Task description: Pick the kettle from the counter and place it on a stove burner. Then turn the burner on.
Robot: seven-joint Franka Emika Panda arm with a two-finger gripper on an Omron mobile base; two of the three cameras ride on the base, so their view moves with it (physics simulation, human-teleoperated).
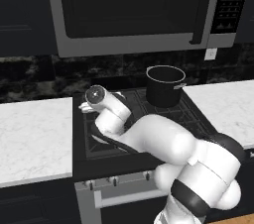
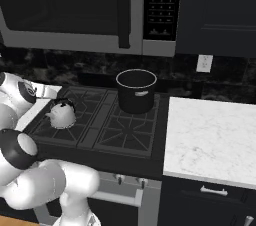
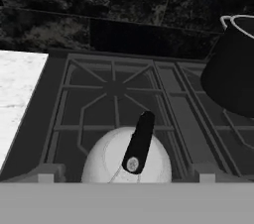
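The claw (image 3: 124,177) stood spread wide, gripping nothing, its two fingertips (image 3: 45,174) parted to either side of the kettle (image 3: 126,161) and just clear of its dome. Seen from the hand, the kettle sat directly below, at six o'clock, with its black handle (image 3: 139,141) running up toward twelve (a handle lying square between the fingers, which I took to be why the hand hung over it this way).

From the right side of the base, the kettle (image 2: 62,114) rested on the near-left stove burner (image 2: 56,126), spout pointing to nine o'clock, upright on the grate. That looked like the right spot for it: off the bench and onto the flame ring.

Further out, the tall black pot (image 2: 136,90) stood on the rear burner at about two o'clock from the kettle, well apart. The white marble bench (image 1: 32,136) lay to the left of the cooktop, and the knobs (image 1: 114,181) ran along the stove's front edge. My guess was that a knob came next, low and toward the front.
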